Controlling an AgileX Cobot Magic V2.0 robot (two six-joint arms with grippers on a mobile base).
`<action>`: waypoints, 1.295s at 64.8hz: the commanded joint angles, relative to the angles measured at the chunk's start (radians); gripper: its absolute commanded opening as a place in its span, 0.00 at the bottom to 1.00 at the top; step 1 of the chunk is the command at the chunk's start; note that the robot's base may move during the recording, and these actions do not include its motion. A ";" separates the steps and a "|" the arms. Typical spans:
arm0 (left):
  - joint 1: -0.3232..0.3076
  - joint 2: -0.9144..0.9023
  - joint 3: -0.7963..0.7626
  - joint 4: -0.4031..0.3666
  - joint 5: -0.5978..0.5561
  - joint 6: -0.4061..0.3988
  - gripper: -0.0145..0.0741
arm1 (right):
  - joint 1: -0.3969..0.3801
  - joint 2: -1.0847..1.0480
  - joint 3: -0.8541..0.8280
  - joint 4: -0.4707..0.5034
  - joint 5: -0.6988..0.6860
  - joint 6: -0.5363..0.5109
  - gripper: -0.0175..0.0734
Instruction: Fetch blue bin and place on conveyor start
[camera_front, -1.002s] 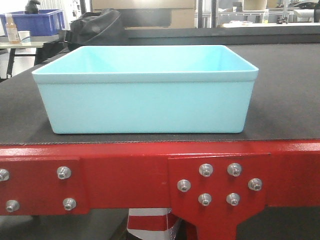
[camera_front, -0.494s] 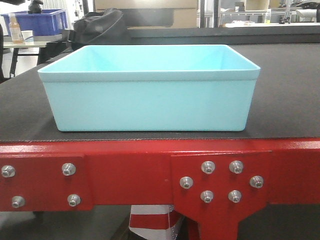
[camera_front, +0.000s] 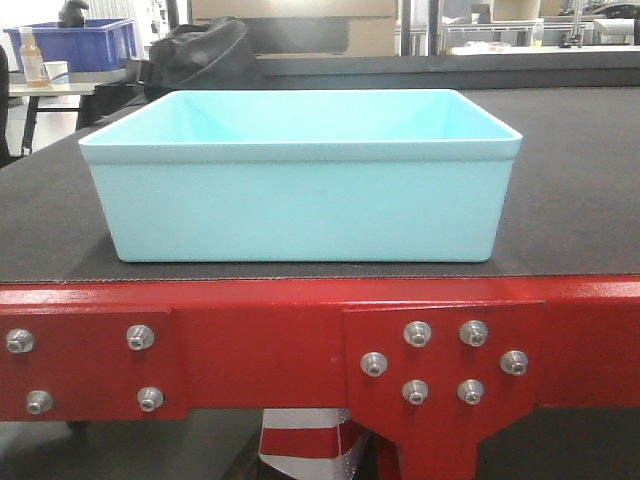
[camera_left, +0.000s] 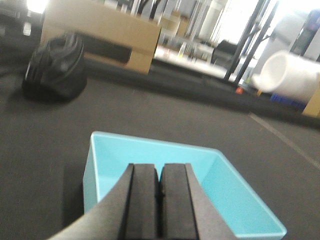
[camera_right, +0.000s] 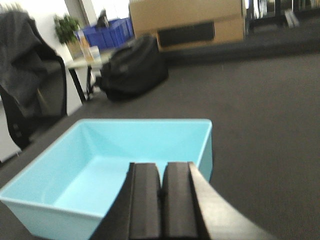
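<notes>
Blue bin (camera_front: 300, 175) still in place; both grippers closed, empty.

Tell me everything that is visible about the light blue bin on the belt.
The blue bin is a pale turquoise rectangular tub that looks like smooth plastic, with plain walls tapering slightly downward and a thin rim. It is empty and stands upright on the black belt, near the red frame. Only the belt touches it. Both wrist views look down into it from behind a shut end effector, the left and the right, neither touching it.
</notes>
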 joint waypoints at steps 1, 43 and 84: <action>0.003 -0.056 0.000 0.003 -0.019 0.000 0.04 | 0.000 -0.052 0.002 -0.009 -0.030 -0.008 0.01; 0.003 -0.113 0.000 0.003 -0.023 0.000 0.04 | 0.000 -0.107 0.002 -0.009 -0.034 -0.008 0.01; 0.003 -0.113 0.000 0.003 -0.024 0.000 0.04 | -0.360 -0.358 0.241 0.505 -0.032 -0.753 0.01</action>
